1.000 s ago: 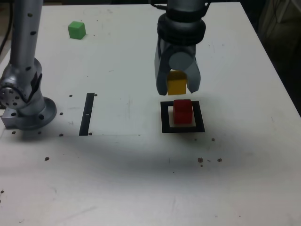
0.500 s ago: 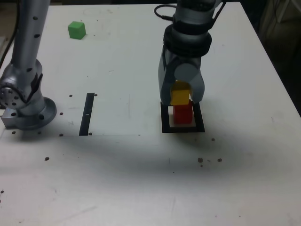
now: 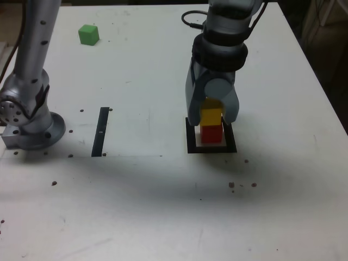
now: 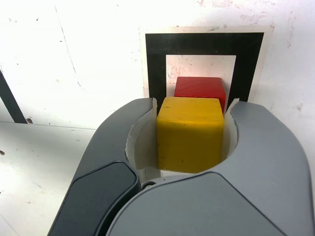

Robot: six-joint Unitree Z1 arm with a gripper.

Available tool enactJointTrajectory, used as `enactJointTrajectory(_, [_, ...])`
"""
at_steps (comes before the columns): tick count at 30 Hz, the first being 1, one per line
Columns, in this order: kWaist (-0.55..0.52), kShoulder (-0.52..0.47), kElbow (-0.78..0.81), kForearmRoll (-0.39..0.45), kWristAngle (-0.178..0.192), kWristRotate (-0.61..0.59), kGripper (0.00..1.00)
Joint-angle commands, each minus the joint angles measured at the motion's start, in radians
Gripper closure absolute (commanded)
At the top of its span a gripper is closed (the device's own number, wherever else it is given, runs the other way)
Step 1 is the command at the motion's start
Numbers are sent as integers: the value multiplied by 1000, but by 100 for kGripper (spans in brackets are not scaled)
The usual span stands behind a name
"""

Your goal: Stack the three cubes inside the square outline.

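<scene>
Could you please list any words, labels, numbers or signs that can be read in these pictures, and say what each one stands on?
None: no readable text shows in either view.
The small solid yellow cube, red cube and green cube have plain faces.
The flat black square outline and thin black strip are unlettered.
The grey gripper and white table carry no label, only dark specks.

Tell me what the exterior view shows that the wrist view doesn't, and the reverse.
Only the exterior view shows the green cube far off near the table's far edge, and the arm's base. Only the wrist view shows up close the gripper clamping the yellow cube's sides. Both show the yellow cube, the red cube in the square outline, and the black strip.
</scene>
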Motion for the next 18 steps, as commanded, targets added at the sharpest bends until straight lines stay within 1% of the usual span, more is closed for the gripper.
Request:
enactJointTrajectory(1, [-1, 5, -4, -5, -1, -2, 61])
enactJointTrajectory(3, [-1, 6, -3, -8, 0, -1, 59])
enactJointTrajectory(4, [-1, 7, -3, -9, 0, 1, 55])
enactJointTrajectory(6, [-1, 8, -2, -13, 0, 6, 42])
enactJointTrajectory(9, [-1, 10, -1, -18, 0, 17, 18])
enactJointTrajectory(10, [-1, 11, 0, -19, 0, 20, 12])
enactJointTrajectory(11, [-1, 11, 1, -20, 0, 22, 9])
enactJointTrajectory(13, [-1, 11, 4, -20, 0, 23, 6])
enactJointTrajectory(18, [-1, 11, 8, -17, -1, 24, 5])
